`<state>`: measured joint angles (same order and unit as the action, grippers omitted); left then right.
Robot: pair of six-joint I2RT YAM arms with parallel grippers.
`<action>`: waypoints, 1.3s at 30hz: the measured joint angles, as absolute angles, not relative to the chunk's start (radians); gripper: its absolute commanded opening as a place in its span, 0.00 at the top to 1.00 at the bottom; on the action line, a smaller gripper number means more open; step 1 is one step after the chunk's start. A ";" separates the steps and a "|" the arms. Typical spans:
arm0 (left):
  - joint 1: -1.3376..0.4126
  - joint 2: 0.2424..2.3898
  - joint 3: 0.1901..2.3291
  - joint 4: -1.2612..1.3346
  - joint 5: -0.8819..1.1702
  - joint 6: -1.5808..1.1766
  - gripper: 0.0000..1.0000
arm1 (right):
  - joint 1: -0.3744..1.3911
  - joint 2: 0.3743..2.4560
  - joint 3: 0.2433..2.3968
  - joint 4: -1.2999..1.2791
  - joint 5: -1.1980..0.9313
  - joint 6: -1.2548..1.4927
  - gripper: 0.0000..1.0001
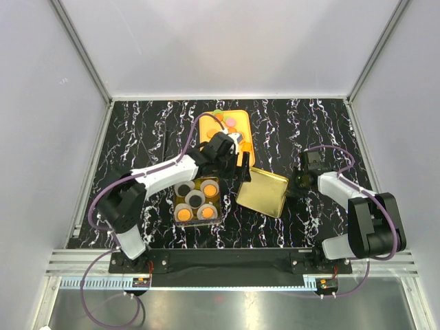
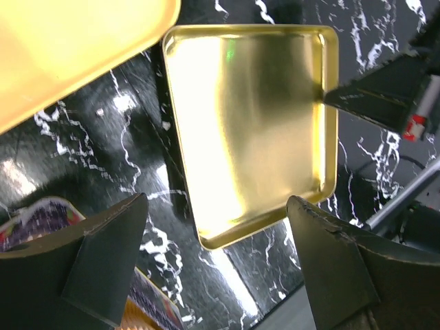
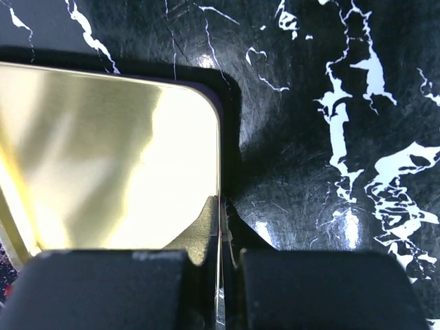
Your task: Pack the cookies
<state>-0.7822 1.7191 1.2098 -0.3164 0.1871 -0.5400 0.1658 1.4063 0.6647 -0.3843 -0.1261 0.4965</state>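
Small round cookies (image 1: 231, 124), orange, pink and green, lie on an orange tray (image 1: 242, 146) at the back middle. More orange and black cookies (image 1: 184, 214) sit in white paper cups inside the patterned tin (image 1: 196, 200). A gold lid (image 1: 263, 192) lies right of the tin. My left gripper (image 1: 240, 168) is open and empty, hovering between tray and lid; its view shows the lid (image 2: 254, 124) beyond its spread fingers (image 2: 103, 261). My right gripper (image 1: 294, 184) is shut on the lid's right rim (image 3: 221, 172); it also shows in the left wrist view (image 2: 371, 96).
The black marble table (image 1: 323, 130) is walled by white panels at the back and sides. The orange tray's edge (image 2: 69, 48) and a corner of the tin (image 2: 41, 213) flank my left gripper. The tray, tin and lid sit close together.
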 measured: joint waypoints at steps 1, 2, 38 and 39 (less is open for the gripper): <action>-0.776 1.732 1.216 -0.315 0.195 -0.539 0.12 | 0.166 1.408 0.666 -0.384 -0.127 0.496 1.00; -0.768 1.741 1.220 -0.314 0.204 -0.539 0.12 | 0.166 1.408 0.667 -0.384 -0.128 0.494 1.00; -0.671 1.690 1.228 -0.155 0.528 -0.738 1.00 | 0.167 1.176 0.758 -0.424 -0.300 0.541 0.70; -0.672 1.689 1.228 -0.160 0.527 -0.735 1.00 | 0.167 1.170 0.759 -0.424 -0.300 0.543 0.64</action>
